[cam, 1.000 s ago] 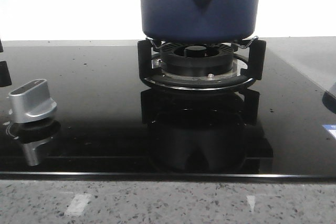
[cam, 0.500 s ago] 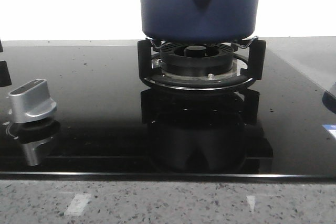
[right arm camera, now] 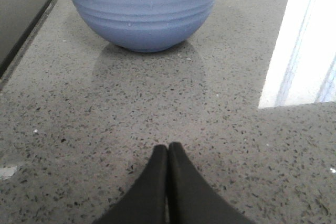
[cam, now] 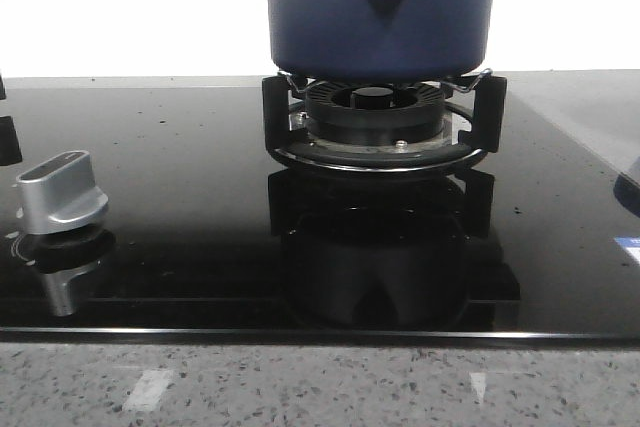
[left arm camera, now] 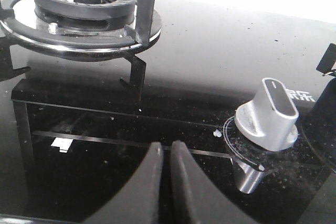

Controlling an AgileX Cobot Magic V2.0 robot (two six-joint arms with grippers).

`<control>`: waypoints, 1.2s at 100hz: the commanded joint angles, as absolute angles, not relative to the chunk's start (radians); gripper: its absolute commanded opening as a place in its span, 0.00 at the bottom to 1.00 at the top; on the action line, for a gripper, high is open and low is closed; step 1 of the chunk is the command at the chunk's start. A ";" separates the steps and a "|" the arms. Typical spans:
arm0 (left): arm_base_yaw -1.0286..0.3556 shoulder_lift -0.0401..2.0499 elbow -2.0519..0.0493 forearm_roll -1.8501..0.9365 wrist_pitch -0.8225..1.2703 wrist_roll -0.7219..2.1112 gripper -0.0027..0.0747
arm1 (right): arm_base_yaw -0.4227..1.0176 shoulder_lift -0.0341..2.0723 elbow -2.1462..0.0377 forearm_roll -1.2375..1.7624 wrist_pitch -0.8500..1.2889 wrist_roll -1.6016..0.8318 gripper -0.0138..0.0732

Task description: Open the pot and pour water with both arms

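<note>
Neither hand appeared in the front view. That view showed the pot (cam: 380,12) seated on the black burner grate (cam: 382,127), far and centre on the glossy black hob (cam: 180,197); its top ran out of frame, so I could not tell whether a lid was on. A silver control knob (cam: 62,190) stood at the near left, well apart from the burner.

From the left wrist, the left hand (left arm camera: 163,169) was clenched, fingertips almost touching and holding nothing, low over the glass. The knob (left arm camera: 268,114) lay near it; a burner (left arm camera: 84,3) with nothing on it sat beyond.

From the right wrist, the right hand (right arm camera: 167,163) was likewise clenched and empty, over the speckled grey surface (right arm camera: 157,108). A blue bowl (right arm camera: 143,9) stood ahead, well apart from the fingertips.

By my judgement the task had not begun. The risks lay ahead: the left arm could clip the knob while rising, and lifting a full pot unevenly between two arms could tilt it, spilling water onto the hob instead of the bowl.
</note>
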State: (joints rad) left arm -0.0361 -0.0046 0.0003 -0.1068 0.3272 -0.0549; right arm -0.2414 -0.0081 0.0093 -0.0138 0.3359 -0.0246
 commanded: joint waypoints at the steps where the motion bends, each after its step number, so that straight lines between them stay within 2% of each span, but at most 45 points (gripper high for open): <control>1: -0.032 -0.031 0.033 -0.117 0.275 -0.056 0.01 | -0.246 -0.029 0.037 -0.038 0.285 -0.031 0.07; 25: -0.032 -0.031 0.033 -0.117 0.275 -0.056 0.01 | -0.246 -0.029 0.037 0.000 0.029 -0.031 0.07; 44: -0.032 -0.031 0.033 -0.017 0.238 -0.054 0.01 | -0.246 -0.029 0.037 0.280 -0.098 -0.029 0.07; 63: -0.032 -0.031 0.033 -0.145 -0.144 -0.060 0.01 | -0.246 -0.029 0.037 0.730 -0.106 0.000 0.07; 78: -0.032 -0.031 0.032 -0.391 -0.283 -0.063 0.01 | -0.246 -0.029 0.037 0.773 -0.120 0.000 0.07; 98: -0.032 -0.031 0.029 -0.822 -0.264 -0.065 0.01 | -0.246 -0.029 0.033 0.773 -0.164 0.000 0.07; 112: -0.032 -0.031 0.023 -0.821 -0.156 -0.063 0.01 | -0.246 -0.029 -0.008 0.753 -0.099 0.000 0.07; 120: -0.032 -0.029 0.000 -0.762 -0.080 -0.056 0.01 | -0.246 -0.029 -0.060 0.632 -0.014 0.000 0.07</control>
